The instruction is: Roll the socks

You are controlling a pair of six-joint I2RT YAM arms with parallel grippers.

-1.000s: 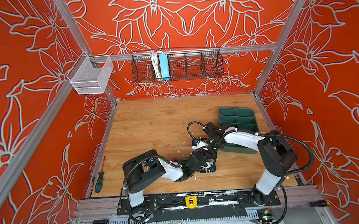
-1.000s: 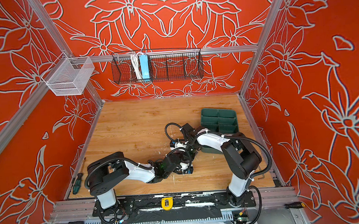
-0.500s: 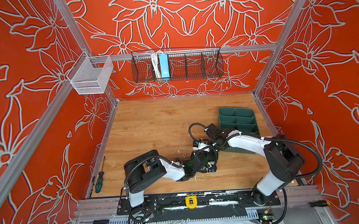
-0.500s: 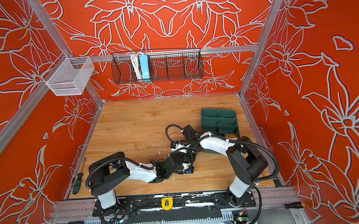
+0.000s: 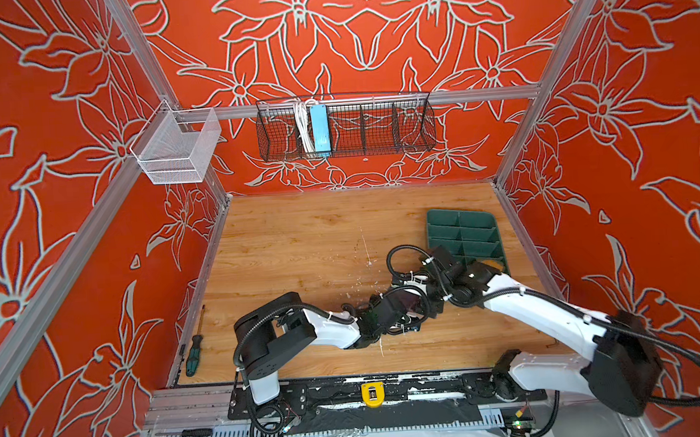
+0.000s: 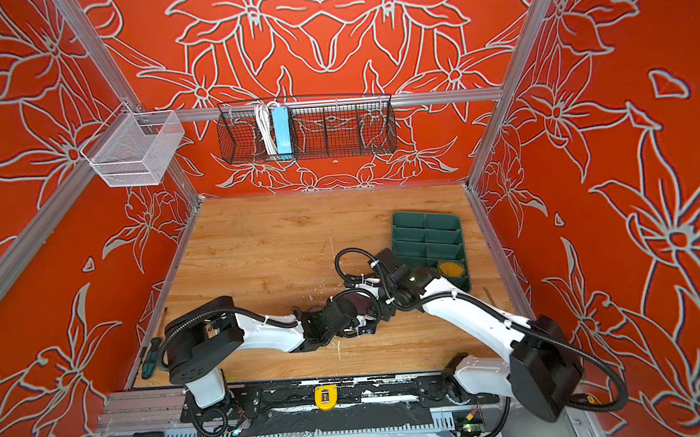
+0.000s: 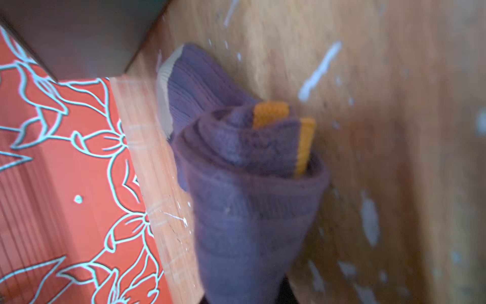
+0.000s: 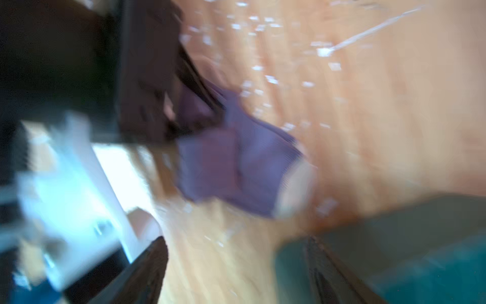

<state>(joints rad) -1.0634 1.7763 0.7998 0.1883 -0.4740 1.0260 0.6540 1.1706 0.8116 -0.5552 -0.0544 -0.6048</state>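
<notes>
The purple sock (image 7: 249, 184) is a rolled bundle on the wooden table, its yellow cuff stripe (image 7: 271, 113) at the roll's core and its beige toe (image 7: 164, 86) trailing beyond. My left gripper (image 5: 403, 308) is shut on the roll; the fabric hides its fingers in the left wrist view. The blurred right wrist view shows the same purple sock (image 8: 236, 163) ahead of my right gripper (image 8: 236, 273), which stands open with only bare table between its fingers (image 8: 147, 268). The other sock shows only as a mustard patch (image 6: 451, 268) in the green tray's nearest compartment.
The green divided tray (image 5: 461, 231) lies at the right, close behind the right wrist. A green-handled screwdriver (image 5: 193, 354) lies at the table's left edge. A black wire basket (image 5: 344, 124) and a white mesh basket (image 5: 177, 149) hang on the walls. White flecks dot the wood.
My right gripper has opened, let go of the purple sock and drawn back a little toward the tray. The left gripper has kept its hold on the roll.
</notes>
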